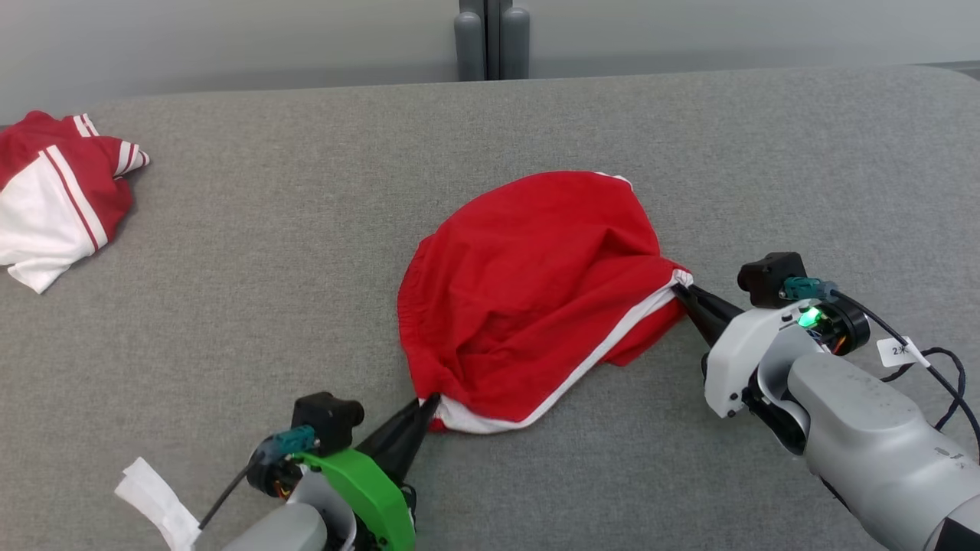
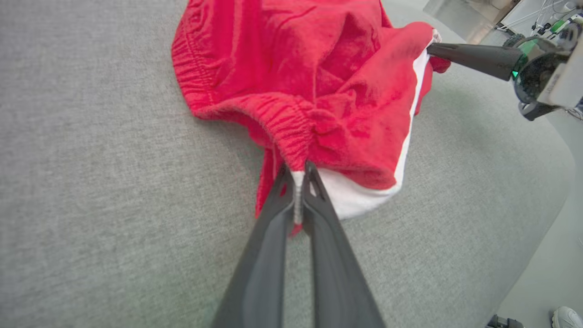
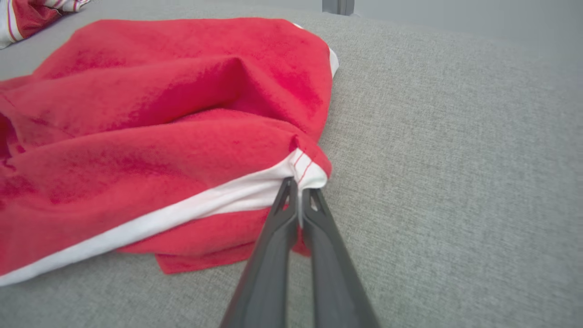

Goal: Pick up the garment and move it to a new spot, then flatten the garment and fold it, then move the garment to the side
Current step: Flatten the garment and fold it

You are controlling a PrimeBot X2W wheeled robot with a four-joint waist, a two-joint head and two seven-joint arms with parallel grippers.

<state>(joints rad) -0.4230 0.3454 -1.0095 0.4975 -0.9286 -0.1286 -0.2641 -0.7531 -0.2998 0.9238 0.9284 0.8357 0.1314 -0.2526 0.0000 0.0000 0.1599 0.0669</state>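
A striped red-and-white cloth [image 1: 53,191] lies at the bench's [image 1: 230,321] far left corner, so steer clear of it. The left gripper [image 1: 429,404] has its fingers closed on the near white-edged corner of the garment [image 1: 528,291], which sits bunched mid-bench. The right gripper [image 1: 680,291] pinches its right corner. Best to lift both together, evenly, with the white edge taut — a lopsided pull could slip a corner.
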